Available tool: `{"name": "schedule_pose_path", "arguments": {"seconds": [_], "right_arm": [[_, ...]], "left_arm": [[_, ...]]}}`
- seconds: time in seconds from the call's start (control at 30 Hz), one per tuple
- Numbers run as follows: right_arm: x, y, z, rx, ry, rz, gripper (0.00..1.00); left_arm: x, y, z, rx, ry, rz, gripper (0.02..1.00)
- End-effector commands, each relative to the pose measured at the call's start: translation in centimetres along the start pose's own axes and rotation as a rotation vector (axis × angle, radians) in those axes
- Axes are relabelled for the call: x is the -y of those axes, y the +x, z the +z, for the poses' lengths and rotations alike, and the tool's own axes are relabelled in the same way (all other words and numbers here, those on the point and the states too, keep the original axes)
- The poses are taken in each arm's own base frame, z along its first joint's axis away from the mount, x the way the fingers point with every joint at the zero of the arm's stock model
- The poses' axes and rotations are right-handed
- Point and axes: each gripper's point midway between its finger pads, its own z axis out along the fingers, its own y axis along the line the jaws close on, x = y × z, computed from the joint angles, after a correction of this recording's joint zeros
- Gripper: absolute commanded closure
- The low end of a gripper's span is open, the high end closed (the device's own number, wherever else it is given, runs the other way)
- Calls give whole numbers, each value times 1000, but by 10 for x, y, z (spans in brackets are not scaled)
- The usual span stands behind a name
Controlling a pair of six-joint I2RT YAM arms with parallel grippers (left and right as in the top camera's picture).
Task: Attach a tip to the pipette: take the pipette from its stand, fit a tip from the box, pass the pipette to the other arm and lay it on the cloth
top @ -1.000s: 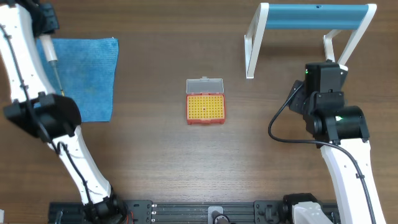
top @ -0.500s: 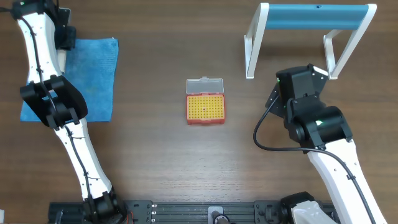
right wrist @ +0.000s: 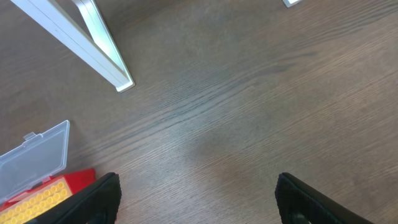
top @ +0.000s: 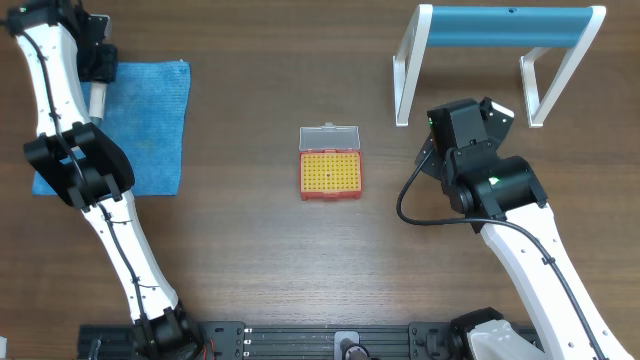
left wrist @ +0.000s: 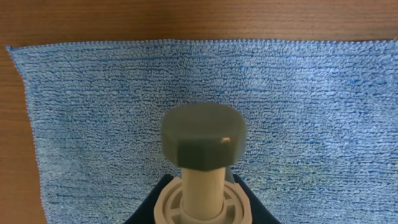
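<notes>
Pipette (left wrist: 203, 140): clamped in the left gripper (top: 98, 66), grey knob turned toward the wrist camera, held above the cloth (top: 150, 120); contact with the cloth cannot be told.
Left gripper: closed around the pipette body, at 10 o'clock on the table (top: 250, 260).
Cloth: blue, spread flat at 10 o'clock.
Tip box (top: 331, 172): lid folded back, yellow rows exposed, set at the table's middle.
Stand (top: 510, 25): white legs, blue bar, placed at 1 o'clock.
Right gripper (right wrist: 199, 193): fingers spread wide over bare wood, at 3 o'clock from the tip box, near the stand.
</notes>
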Motion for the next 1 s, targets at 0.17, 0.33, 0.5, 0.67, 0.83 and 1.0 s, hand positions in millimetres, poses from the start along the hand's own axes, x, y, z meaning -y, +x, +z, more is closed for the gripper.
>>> {"name": "schedule_pose_path", "arguments": {"seconds": [0.17,0.33,0.5,0.67,0.83,1.0], "right_arm": [[-3,-10,-3,41,4,22,189],[-8,-16,-3,64,-17,33,189],[-12,-20,-4,82,-34,43,187],[-15,-24,-4,94,-46,49,187],[-16,-24,-4,97,-49,51,187],[-16,-25,-6,102,-56,54,187]], "left_arm": [[10,25,34,-91,60,4,991],[10,24,37,-87,58,1,991],[11,24,37,-86,58,3,991],[11,24,37,-88,59,2,134],[16,23,26,-95,63,12,132],[19,-8,-62,48,15,-52,132]]}}
